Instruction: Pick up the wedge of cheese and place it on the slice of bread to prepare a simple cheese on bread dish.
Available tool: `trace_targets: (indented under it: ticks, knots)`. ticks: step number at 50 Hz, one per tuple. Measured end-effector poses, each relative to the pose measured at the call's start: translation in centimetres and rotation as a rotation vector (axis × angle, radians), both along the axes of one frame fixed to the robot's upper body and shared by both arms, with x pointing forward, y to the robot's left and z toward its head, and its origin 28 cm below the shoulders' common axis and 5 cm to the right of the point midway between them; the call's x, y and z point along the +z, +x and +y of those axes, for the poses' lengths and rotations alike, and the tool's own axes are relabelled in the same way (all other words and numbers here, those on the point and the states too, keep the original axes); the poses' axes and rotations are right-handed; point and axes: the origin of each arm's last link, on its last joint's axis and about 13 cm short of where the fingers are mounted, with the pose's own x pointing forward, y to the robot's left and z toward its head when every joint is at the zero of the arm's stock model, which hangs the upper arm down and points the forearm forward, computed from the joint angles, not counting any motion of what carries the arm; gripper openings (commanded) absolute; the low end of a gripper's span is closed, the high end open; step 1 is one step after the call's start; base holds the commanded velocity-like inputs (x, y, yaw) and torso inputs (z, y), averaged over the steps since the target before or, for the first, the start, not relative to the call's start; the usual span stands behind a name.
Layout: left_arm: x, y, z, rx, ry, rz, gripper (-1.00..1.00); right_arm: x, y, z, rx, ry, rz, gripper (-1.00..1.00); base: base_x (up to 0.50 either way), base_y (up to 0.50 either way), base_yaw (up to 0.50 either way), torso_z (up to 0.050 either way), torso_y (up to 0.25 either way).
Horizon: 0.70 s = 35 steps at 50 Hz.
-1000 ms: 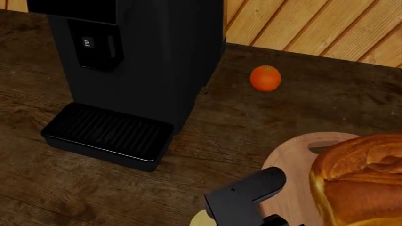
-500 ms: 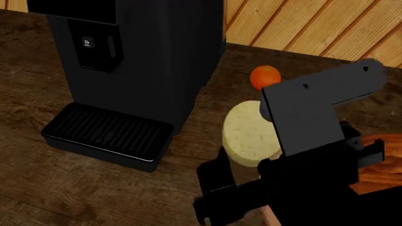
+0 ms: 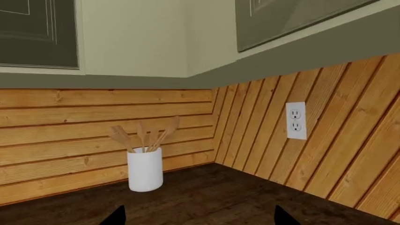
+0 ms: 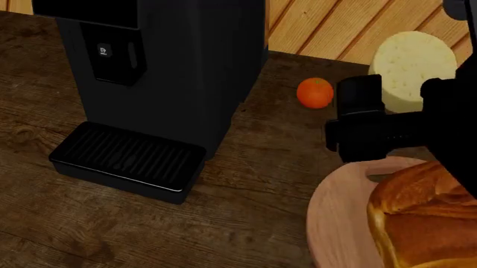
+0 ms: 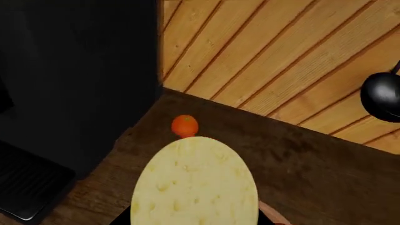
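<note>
My right gripper (image 4: pixel 404 94) is shut on the wedge of cheese (image 4: pixel 414 67), a pale yellow speckled puck held up in the air beyond the board's far edge. In the right wrist view the wedge of cheese (image 5: pixel 195 185) fills the space between the jaws. The slice of bread (image 4: pixel 428 215), a golden-brown loaf, lies on the round wooden board (image 4: pixel 339 218) at the lower right, below and nearer than the cheese. In the left wrist view my left gripper (image 3: pixel 198 220) is open with nothing in it, and only its two dark fingertips (image 3: pixel 115 218) show.
A tall black coffee machine (image 4: pixel 171 61) with a drip tray (image 4: pixel 127 159) stands at the left. A small orange fruit (image 4: pixel 314 92) lies left of the gripper. A white utensil holder (image 3: pixel 145 169) and a wall outlet (image 3: pixel 295 121) are in the left wrist view. A black round object (image 5: pixel 382 96) hangs by the wall.
My right gripper has risen from the board's near left edge with the cheese and moved up and to the right, towards the wall. The bread and the board are uncovered again.
</note>
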Motion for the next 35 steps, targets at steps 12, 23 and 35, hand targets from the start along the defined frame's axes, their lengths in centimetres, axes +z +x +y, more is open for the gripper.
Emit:
trace_targets:
  ticks: [12, 23, 35]
  knots:
    - [0.0, 0.0, 0.0, 0.000, -0.001, 0.000, 1.00, 1.4, -0.2, -1.3, -0.114, 0.056, 0.105, -1.00, 0.00, 0.00, 0.00, 0.000, 0.000]
    - [0.0, 0.1, 0.0, 0.001, -0.001, 0.000, 1.00, 0.9, 0.6, -2.2, -0.167, 0.093, 0.236, -1.00, 0.00, 0.00, 0.00, 0.000, 0.000]
    - [0.0, 0.0, 0.0, 0.001, -0.001, -0.002, 1.00, 0.4, 1.3, -2.9, -0.212, 0.104, 0.306, -1.00, 0.00, 0.00, 0.00, 0.000, 0.000]
